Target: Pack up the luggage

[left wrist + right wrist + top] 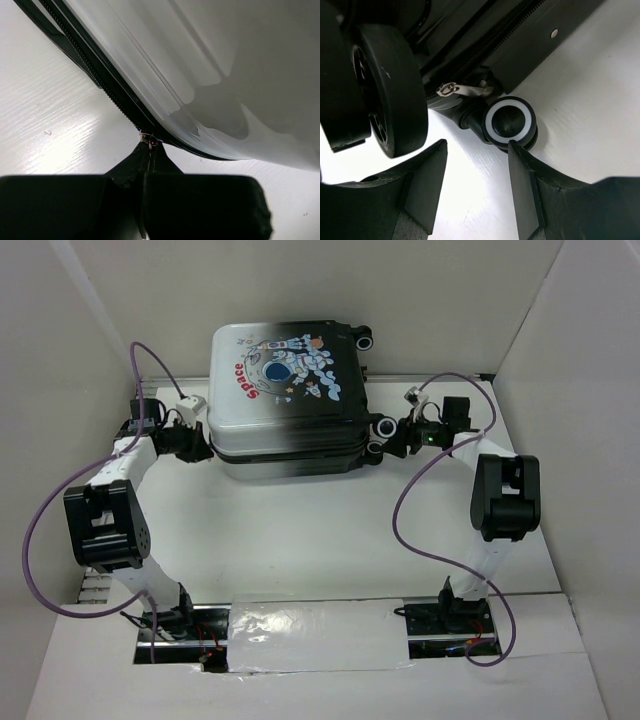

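We see the luggage (pixel 290 405) lying flat and closed on the white table (pixel 300 560), astronaut print up, between our two grippers.

The left gripper (pixel 192 440) is at the case's left edge. On its wrist camera the jaws are pinched together, and a small metal zipper pull (pixel 150 141) is caught at their very tips. Just beyond the tips the zipper track (pixel 100 80) runs diagonally under the pale shell, with bare table on the near side.

The right gripper (pixel 395 438) is at the wheeled end, its jaws moderately apart with only table surface between them. A small white-ringed wheel (pixel 510 122) sits just ahead of one fingertip, almost touching it. A larger black wheel (pixel 390 90) crowds the other finger from above. Past the gap, between those wheels, a second pull (pixel 462 90) lies against the dark zipper seam, apart from both fingers.

Purple cables (pixel 40 540) loop beside each arm, and white walls close in the table on three sides.
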